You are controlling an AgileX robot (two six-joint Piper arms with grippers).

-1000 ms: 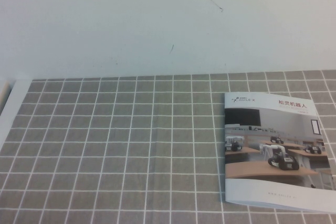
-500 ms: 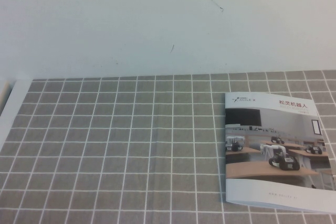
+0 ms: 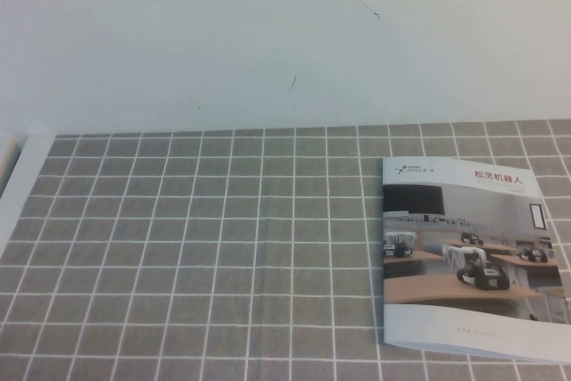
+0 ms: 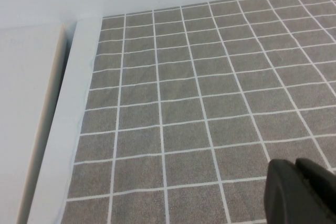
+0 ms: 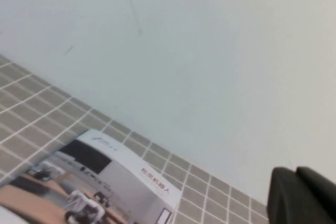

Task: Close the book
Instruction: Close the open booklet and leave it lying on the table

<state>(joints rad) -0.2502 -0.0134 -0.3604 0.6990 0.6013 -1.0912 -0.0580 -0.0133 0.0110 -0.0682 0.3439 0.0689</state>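
Right, book [image 3: 468, 256]: is lying flat and closed on the right side of the table, front cover facing up, spine running along its left edge. Its near right corner is running out of the high view.
Cover: is showing a photo of small robots on wooden desks, with red characters at the far right corner.
Cloth [image 3: 223, 247]: grey with a white grid, is covering the table and carrying the book. It is reaching back to the wall.
Wall [image 3: 268, 33]: pale, is rising straight behind the cloth, carrying a few thin dark scratches.
Table edge [image 4: 79, 103]: a bare white strip is showing along the cloth's left side.
Slab [image 4: 26, 119]: cream-coloured, is sitting just beyond that strip.
Left gripper [image 4: 298, 169]: is hovering above bare cloth near the left edge, well apart from the book. Its dark fingers are meeting along a thin seam, holding nothing.
Right gripper [image 5: 296, 177]: is hanging above the book's side of the table, fingers likewise pressing together, empty, not touching the book.
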